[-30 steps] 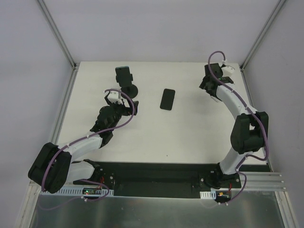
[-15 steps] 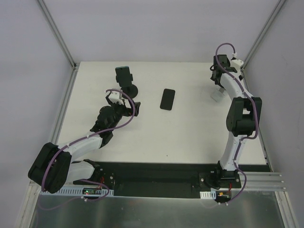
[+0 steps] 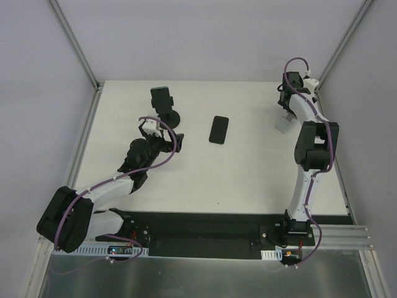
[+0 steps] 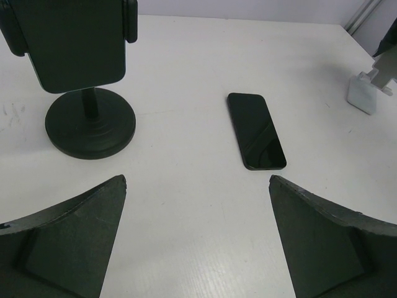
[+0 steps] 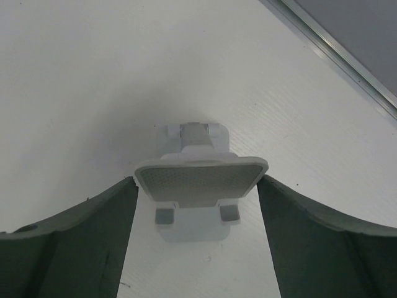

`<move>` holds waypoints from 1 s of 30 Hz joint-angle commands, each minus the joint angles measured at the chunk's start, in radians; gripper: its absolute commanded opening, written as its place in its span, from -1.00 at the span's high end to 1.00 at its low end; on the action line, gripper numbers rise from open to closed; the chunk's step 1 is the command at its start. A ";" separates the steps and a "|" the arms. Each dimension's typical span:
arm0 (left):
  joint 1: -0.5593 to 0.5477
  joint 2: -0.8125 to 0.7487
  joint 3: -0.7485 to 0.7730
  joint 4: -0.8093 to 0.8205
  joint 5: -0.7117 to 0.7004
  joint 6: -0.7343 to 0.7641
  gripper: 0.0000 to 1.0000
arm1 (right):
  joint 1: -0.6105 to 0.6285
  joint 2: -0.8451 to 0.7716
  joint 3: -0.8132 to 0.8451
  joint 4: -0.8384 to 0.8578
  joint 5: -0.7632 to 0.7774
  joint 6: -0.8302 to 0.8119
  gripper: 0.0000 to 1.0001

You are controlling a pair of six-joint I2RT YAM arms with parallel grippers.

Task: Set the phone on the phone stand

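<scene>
The phone (image 3: 218,130) (image 4: 256,130) lies flat and face up on the white table, mid-back, untouched. The phone stand (image 3: 284,121) (image 5: 200,180), small and white with a tilted back plate, sits near the far right edge; it also shows in the left wrist view as the phone stand (image 4: 361,94). My right gripper (image 3: 286,112) (image 5: 196,180) straddles it, its fingertips against the two side edges of the plate. My left gripper (image 3: 169,140) (image 4: 197,181) is open and empty, well above the table, short of the phone.
A black holder with a round disc base and clamp cradle (image 3: 165,105) (image 4: 90,118) stands left of the phone, just beyond my left gripper. The table's metal rail (image 5: 335,53) runs to the right of the phone stand.
My right arm swung toward the far right corner and settled over the phone stand, its jaws narrowing onto the plate. The left arm and the phone stayed put.
</scene>
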 commanded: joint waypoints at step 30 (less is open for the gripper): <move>0.008 -0.078 -0.070 0.047 -0.536 -0.033 -0.95 | 0.610 -0.231 -0.123 0.562 -0.047 -0.424 0.99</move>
